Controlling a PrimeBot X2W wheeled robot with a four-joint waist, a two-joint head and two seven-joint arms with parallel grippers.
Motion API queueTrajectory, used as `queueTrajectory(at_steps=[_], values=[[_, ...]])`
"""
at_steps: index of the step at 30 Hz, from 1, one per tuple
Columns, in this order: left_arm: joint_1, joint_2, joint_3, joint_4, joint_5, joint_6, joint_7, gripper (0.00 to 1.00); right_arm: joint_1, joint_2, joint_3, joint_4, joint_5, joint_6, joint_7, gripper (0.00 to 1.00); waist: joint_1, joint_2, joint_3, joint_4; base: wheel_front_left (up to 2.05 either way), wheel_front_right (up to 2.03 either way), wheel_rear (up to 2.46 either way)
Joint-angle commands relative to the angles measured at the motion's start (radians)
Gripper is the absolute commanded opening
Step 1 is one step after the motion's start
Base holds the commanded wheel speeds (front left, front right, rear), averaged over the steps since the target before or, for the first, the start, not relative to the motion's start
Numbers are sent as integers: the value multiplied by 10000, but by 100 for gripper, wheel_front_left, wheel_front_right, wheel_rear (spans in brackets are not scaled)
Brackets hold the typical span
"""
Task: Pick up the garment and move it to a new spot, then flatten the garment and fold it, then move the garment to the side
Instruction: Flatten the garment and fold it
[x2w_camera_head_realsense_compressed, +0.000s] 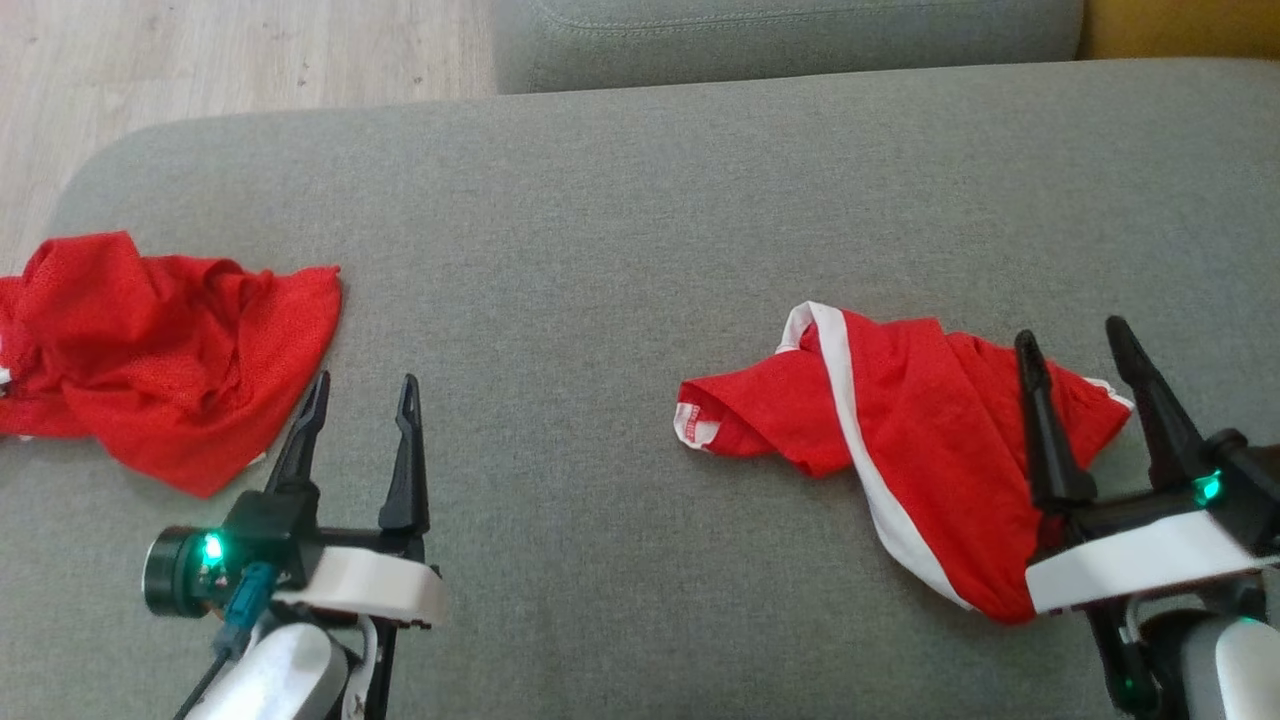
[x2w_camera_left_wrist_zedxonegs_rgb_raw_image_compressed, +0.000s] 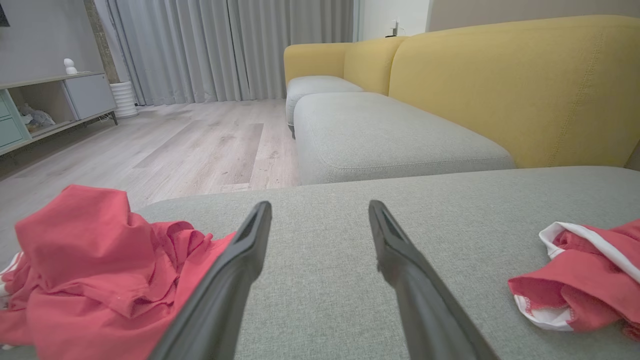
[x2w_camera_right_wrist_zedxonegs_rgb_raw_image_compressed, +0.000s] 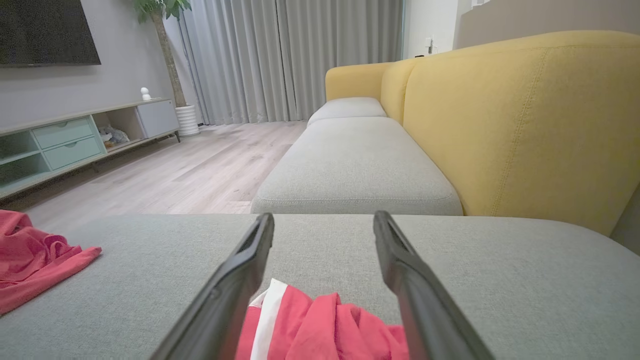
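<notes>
The right claw (x2w_camera_head_realsense_compressed: 1070, 333) hangs with its fingers spread wide, gripping nothing. It is low over the red garment with white trim (x2w_camera_head_realsense_compressed: 900, 430), which lies crumpled on the grey sofa seat (x2w_camera_head_realsense_compressed: 620, 200) beneath those fingers and out to their left. Whether they touch the cloth cannot be told. The garment's long axis runs crosswise to the fingers. Its white-hemmed opening points toward the left claw (x2w_camera_head_realsense_compressed: 364, 380), and a white band slants across it. The left claw is likewise spread and empty over bare cushion, with a plain red garment (x2w_camera_head_realsense_compressed: 170, 350) bunched just to its left. Ahead of both claws a second grey seat (x2w_camera_right_wrist_zedxonegs_rgb_raw_image_compressed: 355, 170) adjoins, with a yellow backrest (x2w_camera_right_wrist_zedxonegs_rgb_raw_image_compressed: 525, 125) on the right. Farther off to the left are a pale wood floor (x2w_camera_right_wrist_zedxonegs_rgb_raw_image_compressed: 200, 170) and a low cabinet (x2w_camera_right_wrist_zedxonegs_rgb_raw_image_compressed: 65, 140). Its open compartment holds an indistinct bundle (x2w_camera_right_wrist_zedxonegs_rgb_raw_image_compressed: 112, 135). Beyond stand a white ribbed pot (x2w_camera_right_wrist_zedxonegs_rgb_raw_image_compressed: 188, 120) with a plant and grey curtains (x2w_camera_right_wrist_zedxonegs_rgb_raw_image_compressed: 300, 55).
</notes>
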Motion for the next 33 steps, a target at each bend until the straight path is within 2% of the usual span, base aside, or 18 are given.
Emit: queueTrajectory(at_steps=[1,10,16,23,32,33], values=[[-296,303,475,-321,-51,46,-67,100,-195,-30,226,-432,-20,-7,59,100,0,0,15,-5,0,0,0],[-300,348,466,-369,-79,98,-27,100,-142,32,226,-503,-36,-7,206,100,0,0,81,-3,0,0,0],[-387,321,396,-365,-66,57,-1,100,496,97,297,125,47,-7,701,100,0,0,189,99,0,0,0],[-517,173,340,-221,-79,-1,-53,100,1760,272,513,1932,226,-7,1254,100,0,0,404,196,0,0,0],[-714,81,300,-45,-75,-58,-89,100,1208,382,519,3746,53,-7,1119,100,0,0,617,185,0,0,0],[-736,71,293,-29,-70,-61,-93,100,1109,385,545,3926,34,-7,1155,55,0,0,625,190,0,0,0]])
